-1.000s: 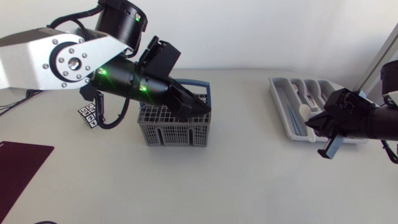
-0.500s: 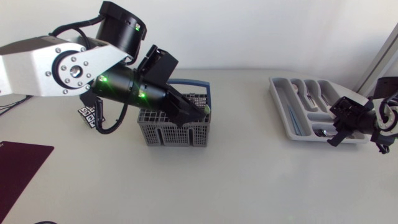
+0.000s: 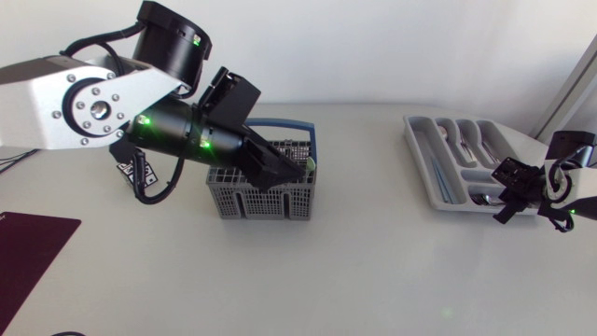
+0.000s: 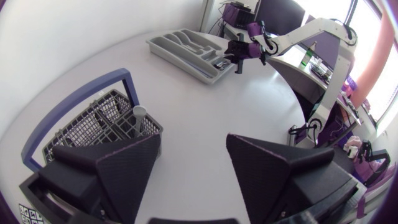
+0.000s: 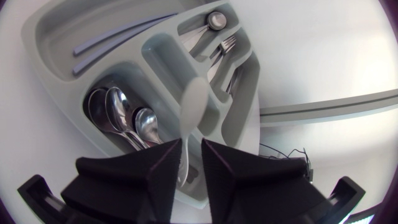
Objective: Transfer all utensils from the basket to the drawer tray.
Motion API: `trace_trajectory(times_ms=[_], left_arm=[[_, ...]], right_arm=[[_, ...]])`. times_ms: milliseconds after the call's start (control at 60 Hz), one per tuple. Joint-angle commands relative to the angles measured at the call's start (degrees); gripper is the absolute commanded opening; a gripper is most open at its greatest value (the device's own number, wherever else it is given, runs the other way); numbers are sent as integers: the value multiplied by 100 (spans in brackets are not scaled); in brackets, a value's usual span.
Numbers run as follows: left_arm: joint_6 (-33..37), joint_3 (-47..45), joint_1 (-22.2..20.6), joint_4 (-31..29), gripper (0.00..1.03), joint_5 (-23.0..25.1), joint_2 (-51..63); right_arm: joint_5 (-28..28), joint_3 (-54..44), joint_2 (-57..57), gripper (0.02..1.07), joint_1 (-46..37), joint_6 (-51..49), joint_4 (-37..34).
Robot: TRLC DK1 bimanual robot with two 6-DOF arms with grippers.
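Head view shows my left gripper (image 3: 289, 168) low over the right end of the grey slotted plastic basket with a blue handle (image 3: 250, 202), fingers spread wide with nothing between them. Left wrist view puts one finger above that basket's corner, just beside a grey utensil handle (image 4: 138, 116) standing upright inside it. Well right of the basket, my right gripper (image 3: 508, 189) sits at the grey plastic drawer tray (image 3: 420, 159), fingers clamped on a white plastic spoon (image 5: 194, 99) whose bowl hangs over a tray divider beside steel spoons (image 5: 121, 115).
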Motion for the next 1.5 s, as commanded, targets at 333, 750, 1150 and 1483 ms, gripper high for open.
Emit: trace_trajectory(times_ms=[333,750,1150,1483], left_arm=[[160,-218,77,-66,75,-27,-141],[406,-508,253,-40,75,-35,-325],[723,-825,507,57,75,-27,-413],[776,-1018,560,162,75,-27,-431]], right_arm=[[-401,-211,-1647,89,126,730,-1688],[-630,35,-3616,89,3009,3129,-4245],[-41,923,-2693,75,5198,4614,-4351],[-129,1916,-1296,43,5786,5098,-4324]])
